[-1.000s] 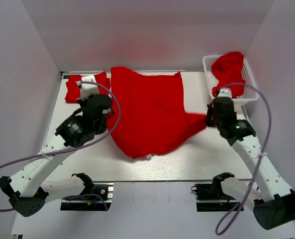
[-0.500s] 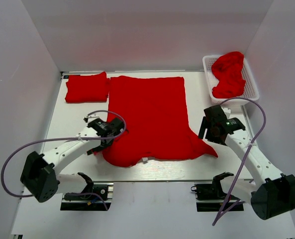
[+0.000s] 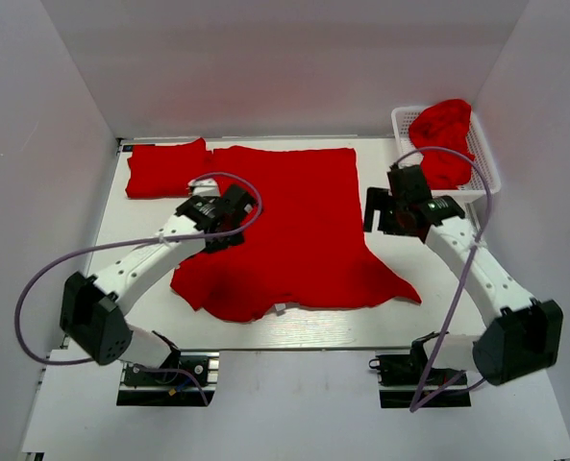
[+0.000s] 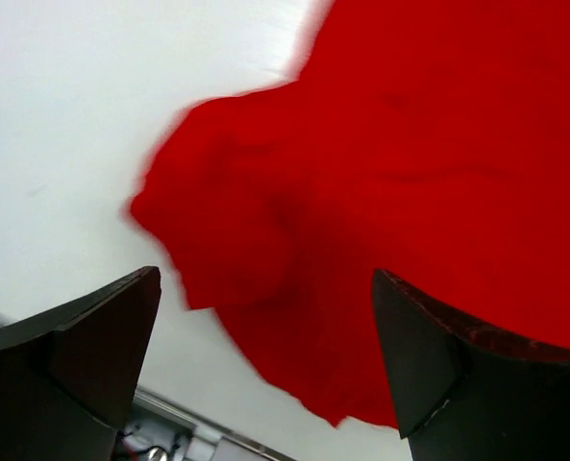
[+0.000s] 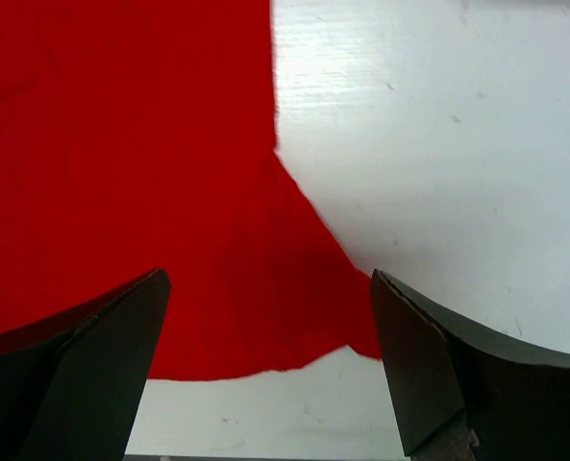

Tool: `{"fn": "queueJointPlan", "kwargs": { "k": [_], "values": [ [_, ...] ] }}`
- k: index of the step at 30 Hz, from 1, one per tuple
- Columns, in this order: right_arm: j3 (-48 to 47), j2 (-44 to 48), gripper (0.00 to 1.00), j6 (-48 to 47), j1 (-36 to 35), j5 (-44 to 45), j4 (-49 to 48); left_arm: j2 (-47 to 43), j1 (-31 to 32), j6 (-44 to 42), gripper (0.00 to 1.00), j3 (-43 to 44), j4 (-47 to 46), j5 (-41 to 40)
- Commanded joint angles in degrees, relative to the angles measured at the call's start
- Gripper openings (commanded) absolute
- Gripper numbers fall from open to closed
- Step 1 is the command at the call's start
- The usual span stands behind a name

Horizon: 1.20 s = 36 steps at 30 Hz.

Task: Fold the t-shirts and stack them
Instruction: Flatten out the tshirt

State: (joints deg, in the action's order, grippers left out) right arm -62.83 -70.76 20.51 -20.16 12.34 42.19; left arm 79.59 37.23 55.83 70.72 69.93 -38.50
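Left end effector (image 4: 263,293): fingers wide apart, nothing held, over the bunched left sleeve of the spread shirt (image 3: 294,221). Right end effector (image 5: 267,288): equally wide, empty, over its right sleeve. Spread shirt flat mid-table (image 3: 381,317); folded shirt (image 3: 167,168) far left; heaped shirt (image 3: 440,130) in basket (image 3: 483,163).

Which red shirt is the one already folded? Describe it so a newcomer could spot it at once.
Start at the white table and go to its far left corner. There lies the folded t-shirt, a small neat rectangle beside the spread t-shirt. Unlike that opened-out one and the crumpled t-shirt in the basket, it is compact and square-edged.
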Motion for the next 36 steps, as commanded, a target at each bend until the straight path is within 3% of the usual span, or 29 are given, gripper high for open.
{"fn": "queueJointPlan", "kwargs": {
  "k": [1, 5, 10, 11, 17, 23, 27, 31, 34, 36],
  "values": [
    [-6.23, -5.42, 0.90, -4.86, -0.67, -5.47, -6.77, 4.77, 0.47, -17.58, 1.00, 0.83, -17.34, 13.22],
    [-13.78, -17.53, 0.90, -6.36, -0.84, -6.89, -11.60, 8.12, 0.47, -23.65, 1.00, -2.68, -30.62, 27.76],
    [-26.28, -34.60, 0.90, -9.70, -1.19, -11.72, -15.03, 11.10, 0.47, -21.74, 1.00, -6.64, -33.54, 29.18],
    [-32.73, -38.71, 0.90, -9.88, -1.19, -11.72, -14.51, 11.72, -0.05, -21.73, 1.00, -7.43, -34.07, 30.14],
    [-39.66, -52.37, 0.90, -7.95, -1.90, -13.46, -13.98, 13.84, -0.58, -14.36, 1.00, -13.32, -31.97, 31.29],
    [-29.03, -50.44, 0.90, -3.03, -1.46, -12.86, -17.06, 13.83, -3.21, -8.65, 1.00, -17.46, -29.60, 29.46],
    [-15.68, -44.39, 0.90, 3.10, -1.20, -9.80, -17.59, 14.45, -5.32, -6.79, 1.00, -17.46, -30.63, 31.81],
    [0.05, -34.55, 0.90, 8.66, -0.58, -9.44, -19.96, 16.46, -6.74, -6.79, 1.00, -16.76, -32.40, 33.23],
    [17.05, -20.97, 0.90, 14.63, -0.75, -10.66, -19.69, 21.98, -7.88, -10.90, 1.00, -10.46, -32.92, 33.75],
    [21.93, -16.53, 0.90, 19.28, -1.28, -14.59, -20.13, 26.12, -7.88, -13.28, 1.00, -6.32, -33.63, 34.46]
  ]
}}
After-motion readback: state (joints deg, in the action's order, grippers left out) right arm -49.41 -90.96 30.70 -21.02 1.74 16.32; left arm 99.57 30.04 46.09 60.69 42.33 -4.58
